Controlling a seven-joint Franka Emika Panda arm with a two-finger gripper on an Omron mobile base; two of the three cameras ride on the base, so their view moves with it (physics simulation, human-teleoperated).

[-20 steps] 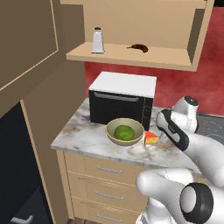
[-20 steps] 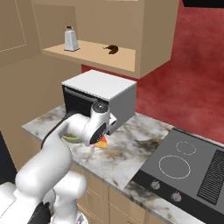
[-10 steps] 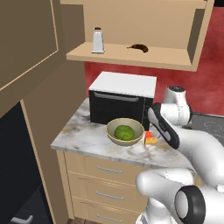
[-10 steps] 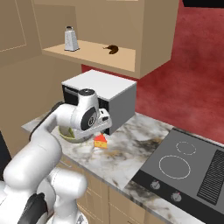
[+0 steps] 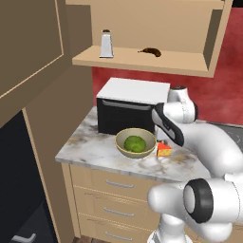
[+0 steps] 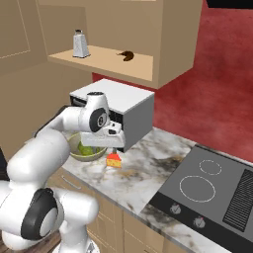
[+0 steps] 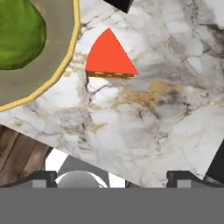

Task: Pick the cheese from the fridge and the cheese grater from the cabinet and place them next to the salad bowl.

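The cheese (image 5: 164,150) (image 6: 114,160) (image 7: 109,57), an orange wedge with a red top, lies on the marble counter just right of the salad bowl (image 5: 122,148) (image 6: 74,150) (image 7: 52,65), which holds a green lettuce ball. My gripper (image 5: 166,132) (image 6: 105,147) (image 7: 116,177) hovers open and empty above the counter, over the cheese and the bowl's edge, pointing down. The grey cheese grater (image 5: 106,44) (image 6: 80,44) stands upright at the left of the open cabinet shelf (image 5: 142,60) (image 6: 113,63). The fridge is at the left edge.
A microwave (image 5: 133,102) (image 6: 129,101) stands right behind the bowl. A small dark thing (image 5: 151,51) lies on the shelf right of the grater. A cooktop (image 6: 212,185) sits to the right. A closed cabinet door (image 5: 28,52) hangs at the left.
My hand has risen and shifted a little, over the cheese, and stays open. The cheese and bowl have not moved.
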